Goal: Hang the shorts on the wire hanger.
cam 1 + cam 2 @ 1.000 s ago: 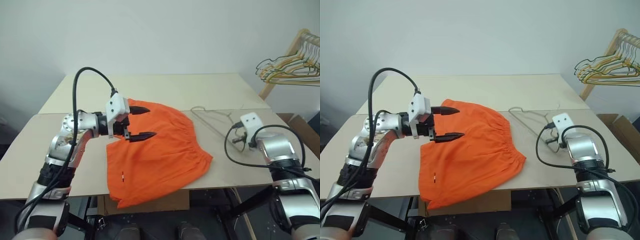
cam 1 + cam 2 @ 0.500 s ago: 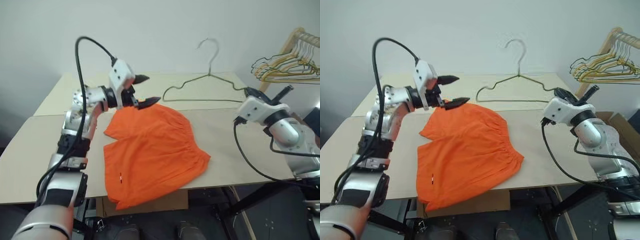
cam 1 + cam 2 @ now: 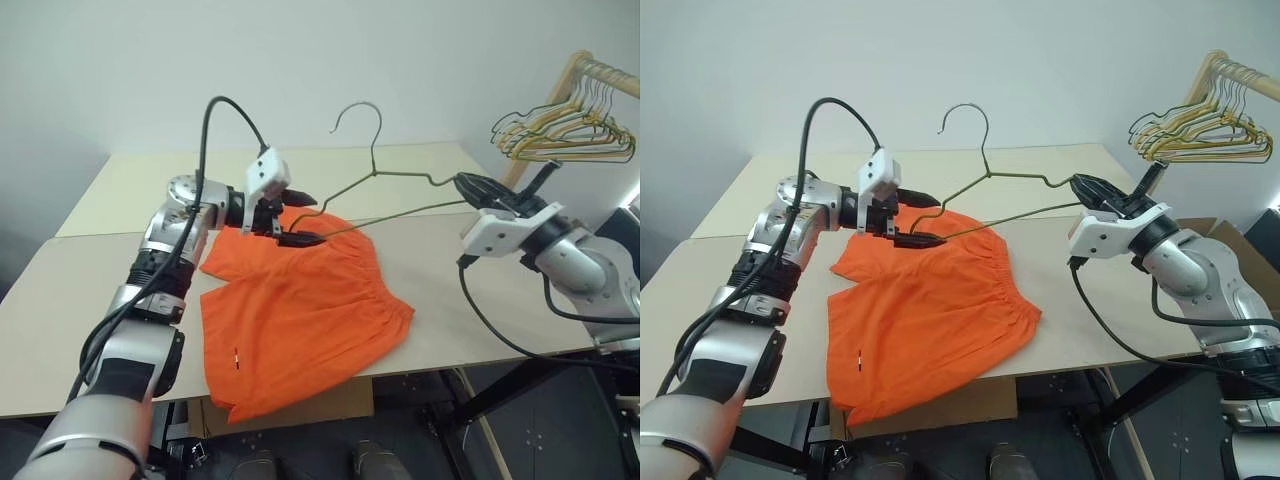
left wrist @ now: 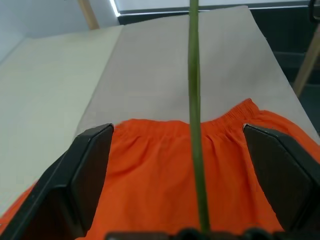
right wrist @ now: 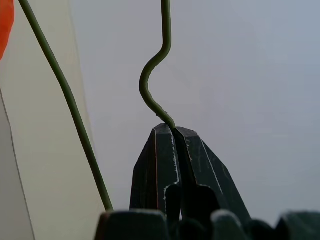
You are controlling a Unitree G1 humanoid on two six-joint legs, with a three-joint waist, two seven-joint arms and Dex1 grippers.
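orange shorts (image 3: pixel 300 320), grn wire hanger (image 3: pixel 400 178)

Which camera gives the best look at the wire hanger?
The left eye view: the whole wire hanger shows, held up over the table. The right eye view matches. The left wrist view shows one straight wire, the right wrist view its pinched end and another stretch of wire.

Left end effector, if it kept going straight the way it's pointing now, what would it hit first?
Probably the wire hanger: its wire runs between the open fingers of the left end effector. Beyond lie the shorts, though depth is unclear.
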